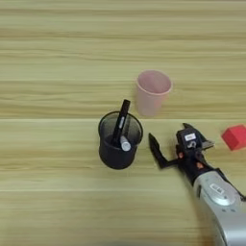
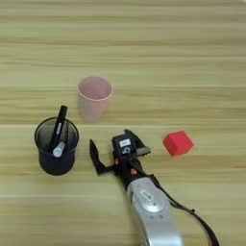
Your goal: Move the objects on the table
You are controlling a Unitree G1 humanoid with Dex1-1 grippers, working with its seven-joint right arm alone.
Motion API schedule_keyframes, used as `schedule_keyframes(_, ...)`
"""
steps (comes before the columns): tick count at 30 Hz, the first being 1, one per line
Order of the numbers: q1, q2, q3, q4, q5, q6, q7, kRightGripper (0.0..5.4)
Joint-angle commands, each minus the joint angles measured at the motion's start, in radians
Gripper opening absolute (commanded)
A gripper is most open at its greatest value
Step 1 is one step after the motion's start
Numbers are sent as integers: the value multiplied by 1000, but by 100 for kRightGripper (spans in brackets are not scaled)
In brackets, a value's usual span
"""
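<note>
Seemingly nothing has been carried anywhere yet — all three objects stand free on the light wood-grain table (image 1: 57, 48). The black mesh cylindrical pen cup (image 1: 120, 146) stands left of centre, upright, with a black marker and a white-ended pen (image 1: 121, 129) leaning inside it. Just beyond it, to the right and farther off, is the pale pink plastic cup (image 1: 153, 92), also upright. The small red cube (image 2: 178, 142) lies well to the right, apart from both. Between pen cup and cube sits the right gripper (image 1: 172, 144) on its silver forearm (image 2: 150, 206) — its two black fingers spread wide, holding nothing. Every move appears left to do.
</note>
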Motion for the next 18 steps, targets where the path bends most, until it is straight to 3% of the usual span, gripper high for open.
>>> schedule_keyframes(1, -17, -11, -1, 70, -7, 22, 7, 539)
schedule_keyframes(8, -47, -2, 10, 117, 5, 7, 27, 539)
schedule_keyframes(18, -141, 2, 15, 188, 26, 55, 75, 539)
